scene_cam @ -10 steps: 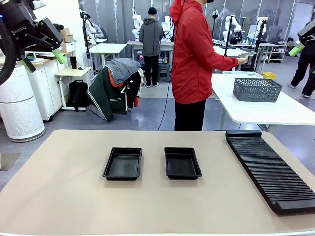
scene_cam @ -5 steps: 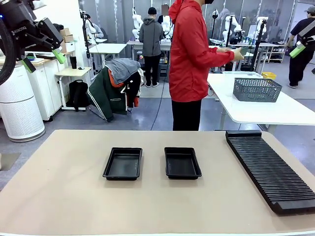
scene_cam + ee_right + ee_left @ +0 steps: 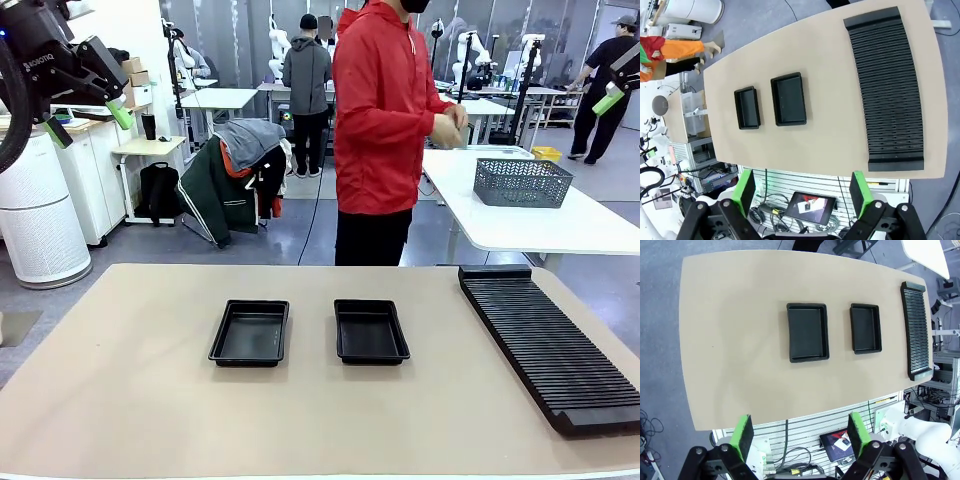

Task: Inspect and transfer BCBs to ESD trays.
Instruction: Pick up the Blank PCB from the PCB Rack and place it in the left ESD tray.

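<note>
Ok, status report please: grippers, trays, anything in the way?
Left gripper and right gripper open, empty, high above table. Both ESD trays empty, side by side. Black rack off to the right; person stands beyond far edge, hands away.

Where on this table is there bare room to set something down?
Widest bare patch: the table left of the left tray. Also the strip along the near edge, and the gap between the right tray and the ribbed rack. Tightest: the lane between the trays.
</note>
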Tool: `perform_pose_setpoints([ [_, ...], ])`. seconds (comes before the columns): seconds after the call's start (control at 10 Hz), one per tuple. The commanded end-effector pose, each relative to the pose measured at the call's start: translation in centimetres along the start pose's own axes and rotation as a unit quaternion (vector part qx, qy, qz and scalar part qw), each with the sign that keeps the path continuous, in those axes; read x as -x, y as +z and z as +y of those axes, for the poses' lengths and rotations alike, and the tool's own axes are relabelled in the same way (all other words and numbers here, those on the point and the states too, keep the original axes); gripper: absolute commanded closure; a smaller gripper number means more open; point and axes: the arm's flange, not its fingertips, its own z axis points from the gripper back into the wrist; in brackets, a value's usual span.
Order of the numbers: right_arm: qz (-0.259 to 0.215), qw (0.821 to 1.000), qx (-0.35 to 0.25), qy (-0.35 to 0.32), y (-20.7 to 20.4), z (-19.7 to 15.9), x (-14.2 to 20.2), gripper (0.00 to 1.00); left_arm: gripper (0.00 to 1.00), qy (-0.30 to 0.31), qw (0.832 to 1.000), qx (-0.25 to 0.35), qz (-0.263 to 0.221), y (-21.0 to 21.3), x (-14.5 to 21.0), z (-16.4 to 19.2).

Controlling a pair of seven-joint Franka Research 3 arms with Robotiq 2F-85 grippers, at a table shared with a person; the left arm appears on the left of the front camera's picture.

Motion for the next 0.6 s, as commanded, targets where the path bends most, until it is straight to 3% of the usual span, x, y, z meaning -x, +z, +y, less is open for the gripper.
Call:
perform_pose_setpoints([
  [0.0, -0.007, 1.0, 0.015, -0.014, 0.61, 0.31, 0.76, 0.0, 0.0, 0.0, 1.0, 0.002, -0.001, 0.03, -0.01, -0.02],
  [0.5, -0.041, 0.999, 0.024, 0.017, 1.56, 1.02, 1.65, 0.0, 0.0, 0.0, 1.0, 0.002, -0.001, 0.03, -0.01, -0.02],
])
